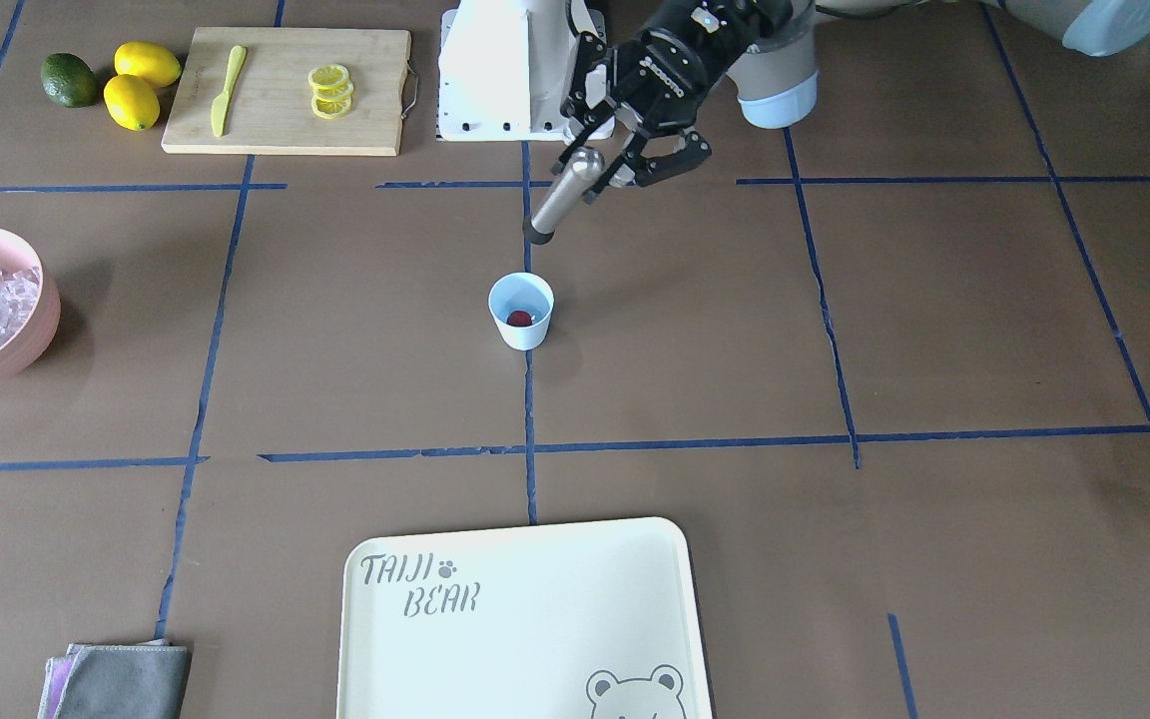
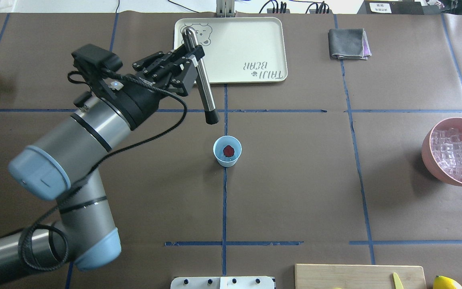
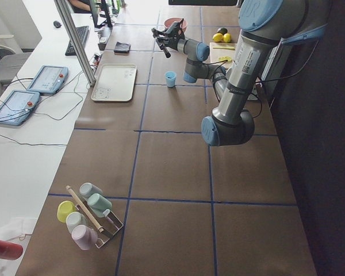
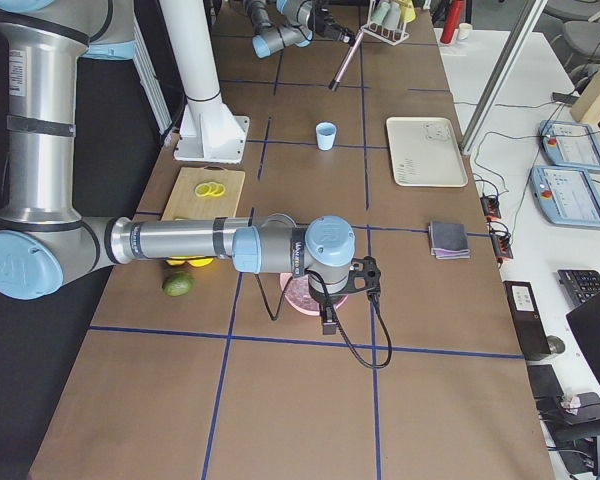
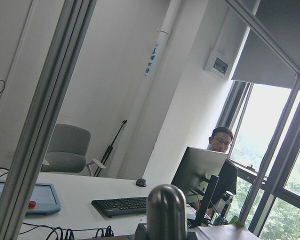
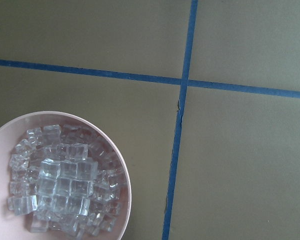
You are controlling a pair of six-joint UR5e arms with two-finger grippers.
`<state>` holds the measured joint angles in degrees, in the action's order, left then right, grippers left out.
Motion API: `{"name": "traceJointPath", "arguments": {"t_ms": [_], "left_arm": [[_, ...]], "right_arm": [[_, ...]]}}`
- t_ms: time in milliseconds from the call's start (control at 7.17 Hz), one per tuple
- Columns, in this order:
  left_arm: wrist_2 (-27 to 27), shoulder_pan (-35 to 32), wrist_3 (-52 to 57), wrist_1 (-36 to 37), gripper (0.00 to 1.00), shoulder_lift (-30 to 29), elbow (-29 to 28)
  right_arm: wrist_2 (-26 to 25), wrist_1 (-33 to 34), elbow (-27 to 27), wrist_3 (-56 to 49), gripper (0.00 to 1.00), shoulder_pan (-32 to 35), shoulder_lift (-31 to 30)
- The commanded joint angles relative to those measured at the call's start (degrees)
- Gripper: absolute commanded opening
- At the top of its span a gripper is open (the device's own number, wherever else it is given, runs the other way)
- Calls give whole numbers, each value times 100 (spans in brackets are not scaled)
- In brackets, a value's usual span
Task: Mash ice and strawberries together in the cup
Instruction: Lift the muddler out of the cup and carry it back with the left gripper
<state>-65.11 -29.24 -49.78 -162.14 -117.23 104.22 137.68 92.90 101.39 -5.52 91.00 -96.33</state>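
Cup (image 2: 227,161) near left pincer's (image 2: 194,60) slanted muddler (image 2: 206,96)

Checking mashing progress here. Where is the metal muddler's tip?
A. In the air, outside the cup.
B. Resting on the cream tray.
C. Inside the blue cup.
A: the left gripper holds the muddler aloft, its dark tip off to one side of the cup, not in it.

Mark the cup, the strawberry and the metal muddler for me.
cup (image 2: 227,162): overhead exterior view, on its pale-blue outer wall below the rim.
strawberry (image 2: 228,150): overhead exterior view, middle of the red berry inside the cup.
muddler (image 2: 204,86): overhead exterior view, midway along its metal shaft.
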Motion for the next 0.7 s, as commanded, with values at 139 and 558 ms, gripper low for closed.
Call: {"name": "traceJointPath", "arguments": {"t_ms": [139, 558], "left_arm": [[-1966, -1380, -1811, 980, 0, 481, -33], [-3343, -1821, -3078, 1762, 0, 1016, -34]], "right_arm": [[13, 8, 13, 34, 99, -3, 0], [-5, 0, -14, 34, 99, -3, 18]]}}
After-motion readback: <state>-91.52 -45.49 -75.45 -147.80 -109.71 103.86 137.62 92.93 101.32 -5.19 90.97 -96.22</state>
